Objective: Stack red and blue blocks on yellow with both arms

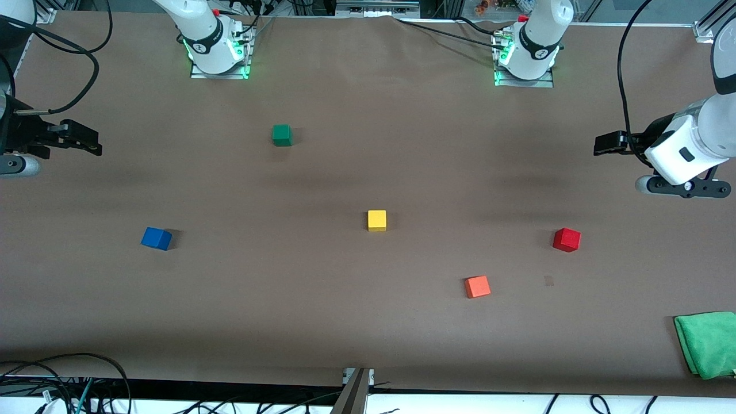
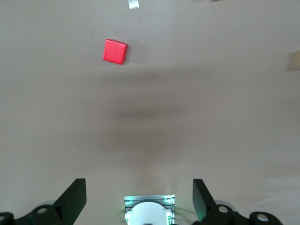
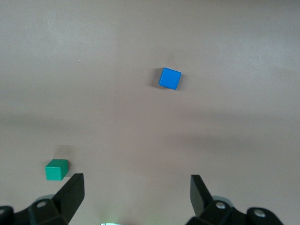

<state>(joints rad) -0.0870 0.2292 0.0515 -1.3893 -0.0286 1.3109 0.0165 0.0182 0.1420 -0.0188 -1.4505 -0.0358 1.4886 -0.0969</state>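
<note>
The yellow cube (image 1: 376, 220) sits at the middle of the brown table. The red cube (image 1: 567, 239) lies toward the left arm's end; it shows in the left wrist view (image 2: 115, 51). The blue cube (image 1: 156, 238) lies toward the right arm's end; it shows in the right wrist view (image 3: 169, 78). My left gripper (image 1: 601, 144) hangs open and empty high over the table's left-arm end, its jaws wide apart in its wrist view (image 2: 139, 197). My right gripper (image 1: 92, 144) hangs open and empty over the right-arm end (image 3: 137, 194).
A green cube (image 1: 282, 135) lies nearer the robot bases, also in the right wrist view (image 3: 56, 169). An orange cube (image 1: 477, 286) lies nearer the front camera than the red cube. A green cloth (image 1: 708, 344) lies at the front corner of the left arm's end.
</note>
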